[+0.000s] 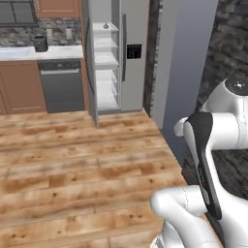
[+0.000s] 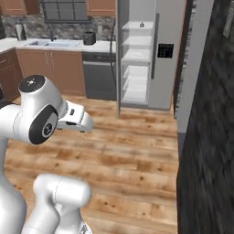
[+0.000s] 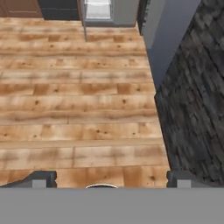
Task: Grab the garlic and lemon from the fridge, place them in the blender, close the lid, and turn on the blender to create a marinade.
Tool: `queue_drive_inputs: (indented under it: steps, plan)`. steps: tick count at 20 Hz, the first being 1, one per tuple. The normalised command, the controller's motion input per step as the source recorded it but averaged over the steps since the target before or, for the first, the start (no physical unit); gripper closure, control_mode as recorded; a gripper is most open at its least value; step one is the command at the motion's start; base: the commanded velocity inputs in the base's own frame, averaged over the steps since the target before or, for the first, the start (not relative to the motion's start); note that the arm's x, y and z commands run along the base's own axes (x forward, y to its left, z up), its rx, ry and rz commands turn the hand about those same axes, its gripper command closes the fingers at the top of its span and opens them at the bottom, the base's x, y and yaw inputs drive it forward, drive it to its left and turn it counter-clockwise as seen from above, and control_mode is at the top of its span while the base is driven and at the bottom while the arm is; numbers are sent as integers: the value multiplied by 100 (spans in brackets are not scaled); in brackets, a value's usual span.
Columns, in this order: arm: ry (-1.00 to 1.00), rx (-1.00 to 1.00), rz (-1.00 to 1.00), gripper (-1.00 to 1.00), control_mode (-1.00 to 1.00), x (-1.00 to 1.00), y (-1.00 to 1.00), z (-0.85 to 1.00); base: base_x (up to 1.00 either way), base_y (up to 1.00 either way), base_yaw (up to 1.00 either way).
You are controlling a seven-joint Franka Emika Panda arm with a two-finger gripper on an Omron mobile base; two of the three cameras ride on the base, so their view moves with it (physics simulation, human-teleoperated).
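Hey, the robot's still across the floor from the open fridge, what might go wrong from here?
1. The fridge stands open in a narrow gap, its door swung out on the left side; the arm may clip the door edge reaching in.
2. A small dark grey item sits on the top shelf, so the reach is high.
3. The dark stone wall runs close along the right; driving forward could scrape it.

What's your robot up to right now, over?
Gripper open, empty, over wood floor. Fridge ahead, left door open, still out of reach. Nothing on the floor between.
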Motion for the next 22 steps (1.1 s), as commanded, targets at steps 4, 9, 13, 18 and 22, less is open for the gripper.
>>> queue_drive_inputs:
  steps: [4, 9, 13, 18, 22]
  plan:
    - [0, 0, 0, -100, 100, 0, 0, 0, 100, -20, 2]
    - [0, 0, 0, -100, 100, 0, 0, 0, 100, -29, 6]
    - [0, 0, 0, -100, 100, 0, 0, 0, 100, -35, 10]
    - [0, 0, 0, -100, 100, 0, 0, 0, 100, -44, 13]
    - [0, 0, 0, -100, 100, 0, 0, 0, 100, -47, 13]
